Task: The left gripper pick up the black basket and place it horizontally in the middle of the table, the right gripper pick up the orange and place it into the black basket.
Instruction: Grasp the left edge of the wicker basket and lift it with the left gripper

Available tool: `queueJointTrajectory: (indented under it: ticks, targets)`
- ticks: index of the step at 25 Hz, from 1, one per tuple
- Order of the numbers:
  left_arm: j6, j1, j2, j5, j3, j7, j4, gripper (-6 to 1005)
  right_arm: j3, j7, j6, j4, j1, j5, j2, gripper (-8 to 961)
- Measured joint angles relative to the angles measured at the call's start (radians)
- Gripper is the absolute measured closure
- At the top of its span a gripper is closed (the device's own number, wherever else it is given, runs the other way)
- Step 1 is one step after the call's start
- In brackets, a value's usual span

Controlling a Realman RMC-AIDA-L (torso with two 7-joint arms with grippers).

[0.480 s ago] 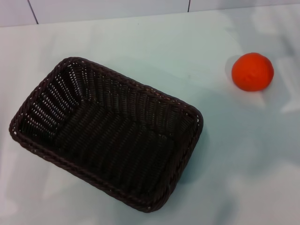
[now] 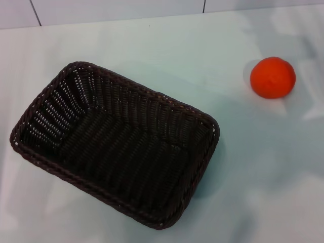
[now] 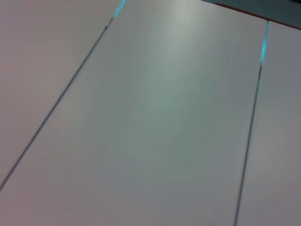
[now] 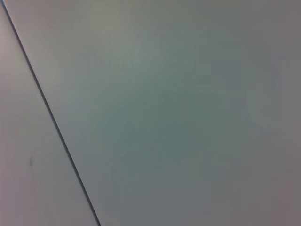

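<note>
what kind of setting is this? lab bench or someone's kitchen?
Probably a staged test bench, not a kitchen. A bare, glossy pale table holds only two props: an empty black basket and one orange. Plain panelled wall behind it; no appliances or clutter in view.

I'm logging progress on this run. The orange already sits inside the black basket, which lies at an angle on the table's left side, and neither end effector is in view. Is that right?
Not quite. The head view shows the orange lying on the bare table, apart from the black basket and off to its right. The basket is empty. The rest holds: it lies at an angle on the left, and no end effector is in view.
</note>
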Motion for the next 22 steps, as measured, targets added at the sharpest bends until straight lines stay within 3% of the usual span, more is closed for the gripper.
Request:
queueJointTrajectory:
  ticks: [7,14,15,19,22]
  targets:
    - [-0.039,0.0,0.004,0.003,0.133,-0.042,0.064,95,-0.002,0.0,0.006,-0.001,0.006,0.0,0.0,84]
    - [-0.124,0.004,0.016,0.084,0.258,-0.303,0.233,97,-0.002,-0.001,0.024,-0.001,0.012,0.0,0.0,85]
    - [-0.155,0.004,0.036,0.152,0.295,-0.486,0.331,98,-0.002,-0.001,0.025,-0.001,0.012,0.0,0.0,85]
    - [-0.169,-0.006,0.089,0.306,0.355,-0.744,0.484,99,-0.002,-0.003,0.03,-0.001,0.012,0.002,0.0,85]
    - [-0.164,-0.019,0.11,0.448,0.378,-0.954,0.636,115,0.0,-0.003,0.034,-0.001,0.01,0.005,0.0,85]
